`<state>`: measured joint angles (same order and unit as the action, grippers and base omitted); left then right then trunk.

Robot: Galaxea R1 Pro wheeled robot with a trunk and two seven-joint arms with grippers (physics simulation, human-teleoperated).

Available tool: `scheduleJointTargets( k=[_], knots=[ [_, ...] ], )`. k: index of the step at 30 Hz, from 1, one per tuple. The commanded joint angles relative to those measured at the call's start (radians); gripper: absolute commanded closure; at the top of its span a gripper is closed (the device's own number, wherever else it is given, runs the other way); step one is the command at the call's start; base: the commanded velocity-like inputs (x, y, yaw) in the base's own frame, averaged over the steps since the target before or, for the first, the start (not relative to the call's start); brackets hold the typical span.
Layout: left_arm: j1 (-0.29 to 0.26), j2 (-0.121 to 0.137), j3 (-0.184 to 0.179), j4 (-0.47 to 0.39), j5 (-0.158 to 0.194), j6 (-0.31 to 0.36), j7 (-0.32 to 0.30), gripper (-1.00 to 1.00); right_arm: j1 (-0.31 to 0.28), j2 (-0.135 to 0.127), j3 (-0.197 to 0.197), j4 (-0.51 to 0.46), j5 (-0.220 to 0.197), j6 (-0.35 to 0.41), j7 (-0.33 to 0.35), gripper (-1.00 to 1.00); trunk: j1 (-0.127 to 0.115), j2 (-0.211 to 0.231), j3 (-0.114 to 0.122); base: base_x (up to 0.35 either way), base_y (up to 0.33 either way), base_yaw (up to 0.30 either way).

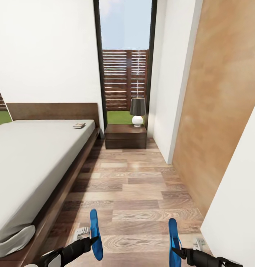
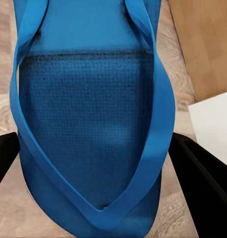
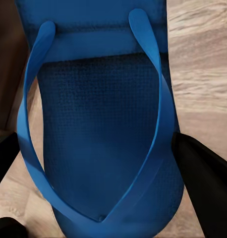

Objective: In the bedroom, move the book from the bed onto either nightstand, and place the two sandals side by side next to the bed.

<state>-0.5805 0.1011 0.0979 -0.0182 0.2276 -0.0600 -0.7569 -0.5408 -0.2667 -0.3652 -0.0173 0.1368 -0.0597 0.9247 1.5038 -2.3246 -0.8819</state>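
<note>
Your left claw grips one sandal, your right claw the other sandal; both point lengthwise away, the bed at left.

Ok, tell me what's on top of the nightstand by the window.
A lamp with a dark shade and round white base stands on the nightstand. Nothing else shows on its top; the patch behind the lamp is hidden.

Bright even daylight from the window, soft shadow under the bed, slightly soft render, wrist views close and blurry
</note>
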Motion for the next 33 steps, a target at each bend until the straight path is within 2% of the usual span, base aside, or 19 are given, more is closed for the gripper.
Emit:
scheduleJointTargets(
  k=[1, 33],
  knots=[
    [-0.001, 0.000, 0.010, 0.001, -0.005, -0.004, -0.004, 1.00, -0.001, 0.000, -0.009, 0.000, 0.010, -0.006, 0.002, 1.00, 0.000, 0.000, -0.001, 0.323, 0.000, 0.000],
    [-0.001, 0.000, 0.010, 0.001, -0.005, -0.003, -0.004, 1.00, -0.001, 0.000, -0.009, 0.000, 0.010, -0.006, 0.002, 1.00, 0.000, 0.000, -0.001, 0.323, 0.000, 0.000]
  ],
)
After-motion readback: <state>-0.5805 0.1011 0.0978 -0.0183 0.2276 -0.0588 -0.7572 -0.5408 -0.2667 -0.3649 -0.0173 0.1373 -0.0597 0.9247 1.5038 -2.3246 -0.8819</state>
